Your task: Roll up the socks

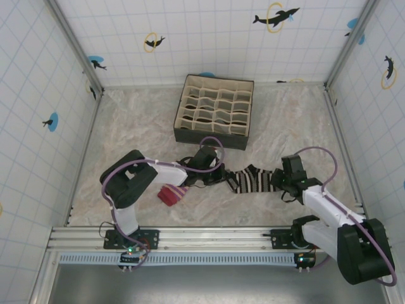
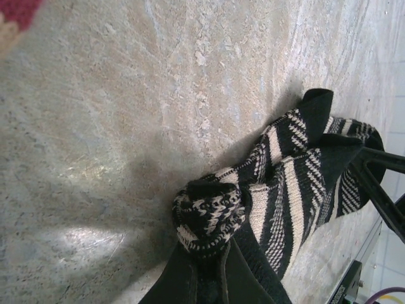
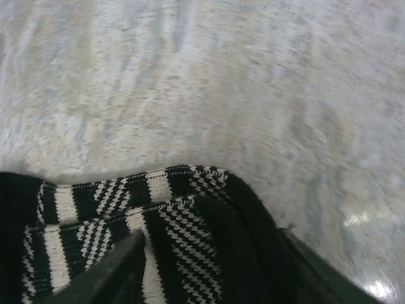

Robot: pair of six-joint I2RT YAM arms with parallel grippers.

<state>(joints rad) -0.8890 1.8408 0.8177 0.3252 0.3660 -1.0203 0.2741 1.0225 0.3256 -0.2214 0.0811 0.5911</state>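
The black-and-white striped sock lies stretched between both grippers at the table's middle. My left gripper is shut on its bunched left end, which bulges just past the fingertips. My right gripper is at the sock's right end. Its fingers stand apart on either side of the dark end, which humps up between them. The peach and dark red sock lies folded near the left arm, and one corner shows in the left wrist view.
A dark fabric organiser box with several small compartments stands behind the grippers at the back centre. A metal rail runs along the near edge. Tiled walls close in the left, right and back sides.
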